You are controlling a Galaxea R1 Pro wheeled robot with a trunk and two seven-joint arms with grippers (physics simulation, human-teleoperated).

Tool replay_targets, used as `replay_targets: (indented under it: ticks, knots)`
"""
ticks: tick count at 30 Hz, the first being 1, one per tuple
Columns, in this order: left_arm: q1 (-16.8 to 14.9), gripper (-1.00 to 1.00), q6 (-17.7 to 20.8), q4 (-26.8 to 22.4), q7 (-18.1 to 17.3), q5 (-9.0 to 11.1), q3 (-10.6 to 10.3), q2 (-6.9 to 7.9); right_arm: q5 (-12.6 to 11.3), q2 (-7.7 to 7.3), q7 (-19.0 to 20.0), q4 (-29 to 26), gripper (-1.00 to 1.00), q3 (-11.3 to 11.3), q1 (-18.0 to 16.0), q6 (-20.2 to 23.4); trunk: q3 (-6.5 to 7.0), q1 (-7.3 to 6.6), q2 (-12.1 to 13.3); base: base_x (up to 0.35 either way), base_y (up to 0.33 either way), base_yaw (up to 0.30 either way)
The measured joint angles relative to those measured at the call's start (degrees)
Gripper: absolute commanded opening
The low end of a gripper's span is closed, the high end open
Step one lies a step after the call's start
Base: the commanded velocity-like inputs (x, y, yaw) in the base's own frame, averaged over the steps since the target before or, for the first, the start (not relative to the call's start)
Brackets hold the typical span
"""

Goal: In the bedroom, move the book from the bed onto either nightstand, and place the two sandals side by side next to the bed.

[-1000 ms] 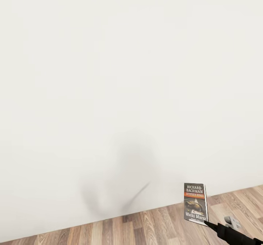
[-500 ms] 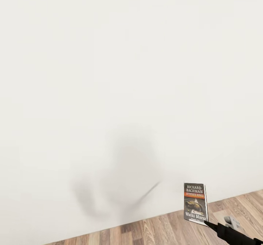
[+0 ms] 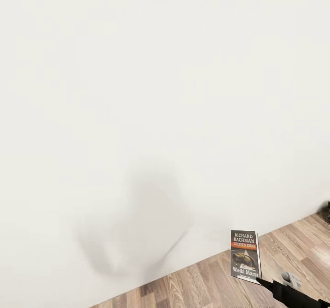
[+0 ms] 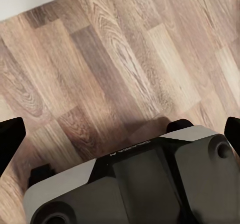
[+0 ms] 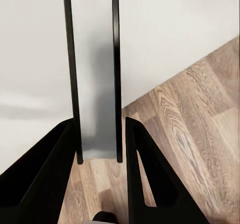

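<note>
The book (image 3: pixel 245 255), a dark paperback with white "RICHARD BACHMAN" and an orange band, stands upright in the air in front of the white wall. My right gripper (image 3: pixel 259 279) is shut on its lower corner. In the right wrist view the book (image 5: pixel 95 83) runs edge-on between the two black fingers (image 5: pixel 50 174), which press on its sides. My left gripper (image 4: pixel 120 134) hangs open over the wood floor, its fingertips (image 4: pixel 10 139) wide apart with nothing between them. The bed, the nightstand and the sandals are out of view.
A plain white wall (image 3: pixel 160 92) takes up most of the head view, with my shadow low on it. Light-brown plank floor (image 3: pixel 206 285) runs along its foot. A dark fuzzy thing (image 3: pixel 326 212) peeks in at the right edge. My own grey base (image 4: pixel 130 184) lies under the left gripper.
The whole head view has shifted: the wall's foot now slopes more steeply and a dark thing has come in at the right edge. The book stays in the right gripper.
</note>
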Motion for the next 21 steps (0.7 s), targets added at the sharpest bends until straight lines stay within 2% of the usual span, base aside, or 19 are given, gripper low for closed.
replay_targets:
  ticks: [21]
  knots:
    - [0.00, 1.00, 0.00, 0.00, 0.00, 0.00, 0.00, -0.04, 0.02, 0.00, 0.00, 0.00, -1.00, 0.10, 0.00, 0.00, 0.00, 0.00, 0.00, 0.000, 0.000, -0.283]
